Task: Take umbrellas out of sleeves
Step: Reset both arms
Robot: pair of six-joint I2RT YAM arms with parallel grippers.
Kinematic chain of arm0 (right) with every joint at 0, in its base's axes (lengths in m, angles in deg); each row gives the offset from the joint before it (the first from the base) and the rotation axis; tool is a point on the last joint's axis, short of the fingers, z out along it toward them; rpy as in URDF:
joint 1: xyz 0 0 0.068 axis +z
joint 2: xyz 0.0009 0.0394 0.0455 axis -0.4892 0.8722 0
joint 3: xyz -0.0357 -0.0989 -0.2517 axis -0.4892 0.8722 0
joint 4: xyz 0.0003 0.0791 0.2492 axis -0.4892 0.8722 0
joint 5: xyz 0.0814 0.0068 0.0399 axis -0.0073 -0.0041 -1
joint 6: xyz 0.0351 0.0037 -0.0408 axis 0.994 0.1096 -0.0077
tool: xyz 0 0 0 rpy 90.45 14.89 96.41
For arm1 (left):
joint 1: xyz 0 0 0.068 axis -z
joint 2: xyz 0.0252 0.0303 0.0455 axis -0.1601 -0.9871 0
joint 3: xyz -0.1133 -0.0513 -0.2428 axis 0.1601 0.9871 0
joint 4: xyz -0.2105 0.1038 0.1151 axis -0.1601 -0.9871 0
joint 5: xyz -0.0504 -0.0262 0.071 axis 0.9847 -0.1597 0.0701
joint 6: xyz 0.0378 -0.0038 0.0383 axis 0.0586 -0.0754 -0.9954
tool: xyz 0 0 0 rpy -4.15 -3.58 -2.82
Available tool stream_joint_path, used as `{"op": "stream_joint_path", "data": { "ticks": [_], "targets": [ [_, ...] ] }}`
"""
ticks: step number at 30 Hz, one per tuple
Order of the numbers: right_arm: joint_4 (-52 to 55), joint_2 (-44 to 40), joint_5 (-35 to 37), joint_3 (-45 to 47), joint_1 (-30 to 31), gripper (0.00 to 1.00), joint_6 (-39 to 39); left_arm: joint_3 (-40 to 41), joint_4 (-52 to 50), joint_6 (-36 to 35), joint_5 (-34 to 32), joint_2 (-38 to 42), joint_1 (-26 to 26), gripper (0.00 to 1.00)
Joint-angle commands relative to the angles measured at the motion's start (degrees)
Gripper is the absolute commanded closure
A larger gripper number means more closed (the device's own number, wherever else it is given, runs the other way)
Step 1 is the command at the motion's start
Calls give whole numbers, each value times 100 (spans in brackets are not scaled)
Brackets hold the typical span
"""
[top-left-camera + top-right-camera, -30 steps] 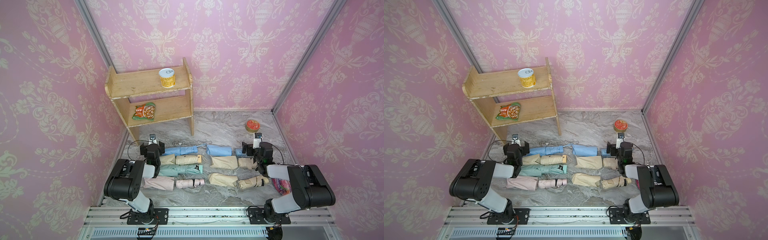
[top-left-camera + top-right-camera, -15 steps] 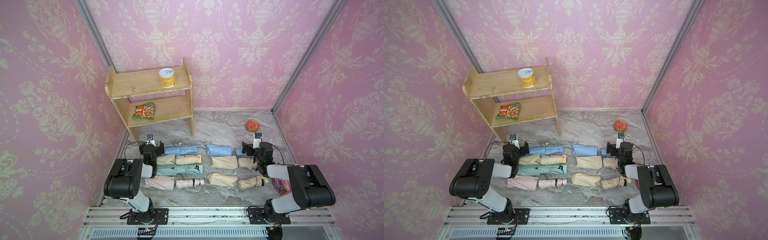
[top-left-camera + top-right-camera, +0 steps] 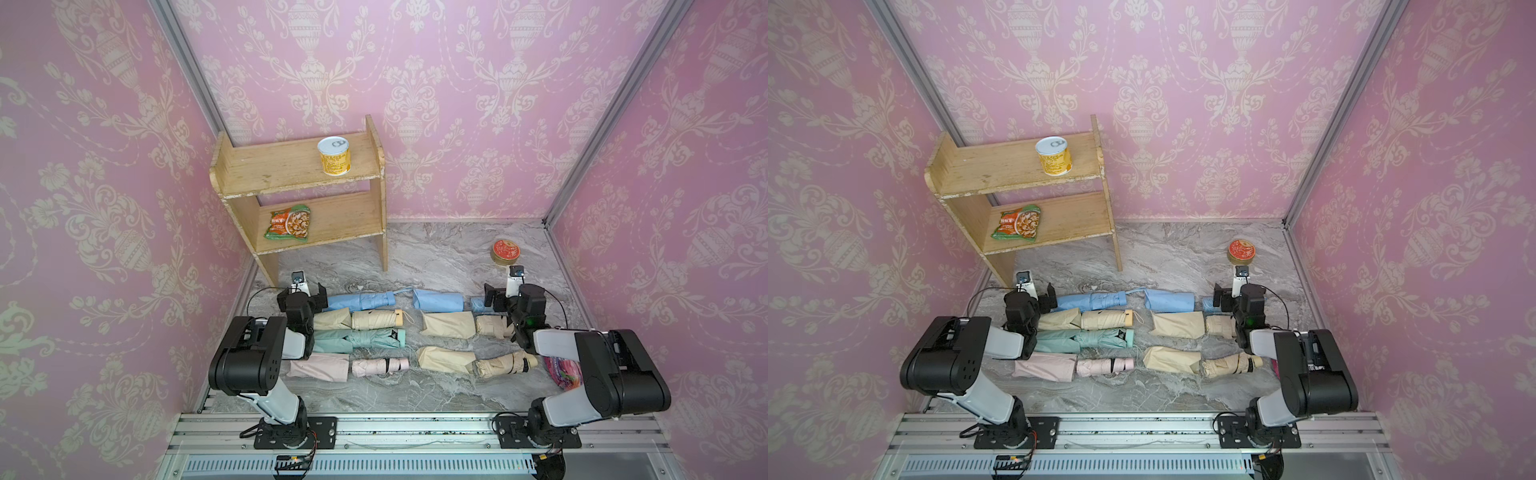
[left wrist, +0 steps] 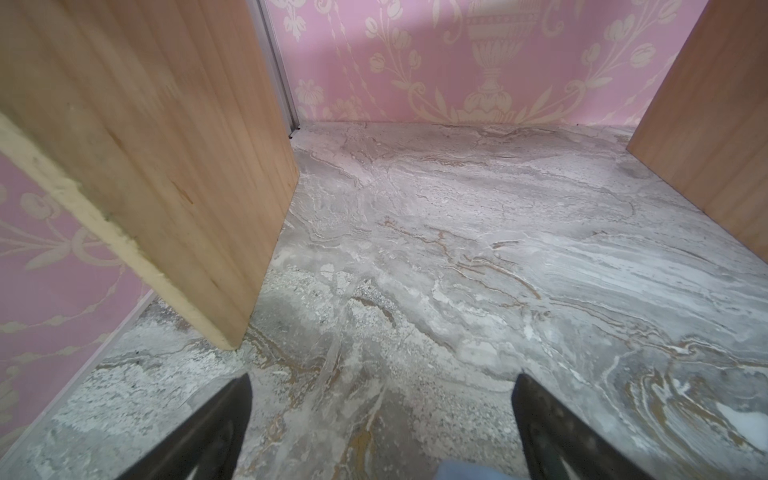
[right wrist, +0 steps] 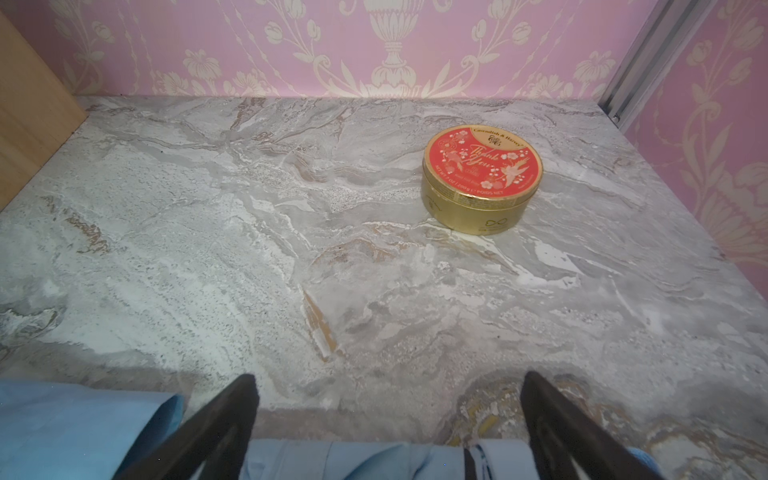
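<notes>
Left fingers (image 3: 321, 293) and right fingers (image 3: 490, 296) wide and empty in both top views, at outer ends of umbrellas (image 3: 376, 319) and sleeves (image 3: 448, 324) lying end to end in rows on worktop (image 3: 436, 257). Left wrist: spread over worktop by shelf (image 4: 166, 166). Right wrist: spread above light blue umbrella (image 5: 374, 461), tin (image 5: 482, 178) beyond

**Operator:** What colours are around my claws?

**Spotter:** Ahead of your black right claw (image 5: 388, 382) you have a round metal tin (image 5: 482, 178) with a red flowered lid and a gold wall. It sits on the grey, white-veined marble tabletop (image 5: 249, 249). Just under that claw is a light blue pleated fabric umbrella (image 5: 374, 461) with a dark strap.

**Operator:** And the left?

**Spotter:** Just ahead of your black left claw (image 4: 382, 386) is the pale tan wooden shelf unit (image 4: 166, 145). Beyond it you see pink wallpaper (image 4: 415, 62) with a cream urn-and-flower pattern.
</notes>
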Motion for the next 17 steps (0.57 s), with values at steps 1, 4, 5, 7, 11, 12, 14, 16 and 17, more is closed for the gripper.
{"op": "stream_joint_path", "data": {
  "ticks": [1, 4, 5, 7, 11, 12, 14, 16, 17],
  "targets": [
    [-69, 58, -55, -13, -18, 0, 34, 58, 166, 134, -133, -61, -45, 1],
    [-75, 50, -53, -15, -27, 0, 33, 30, 91, 133, -133, -51, -43, 1],
    [-69, 59, -48, -11, -24, 0, 39, 41, 118, 125, -124, -50, -40, 1],
    [-69, 58, -49, -11, -21, 0, 35, 42, 117, 125, -122, -51, -39, 1],
    [-70, 57, -55, -15, -21, 0, 41, 16, 81, 134, -141, -59, -41, 1],
    [-73, 58, -53, -9, -25, 0, 39, 15, 77, 134, -142, -60, -39, 1],
    [-69, 58, -46, -11, -26, 0, 37, 12, 78, 140, -142, -59, -39, 1],
    [-69, 57, -54, -11, -21, 0, 38, 19, 87, 134, -142, -51, -41, 1],
    [-69, 57, -54, -15, -20, 0, 40, 18, 86, 134, -141, -50, -40, 1]
  ]
}}
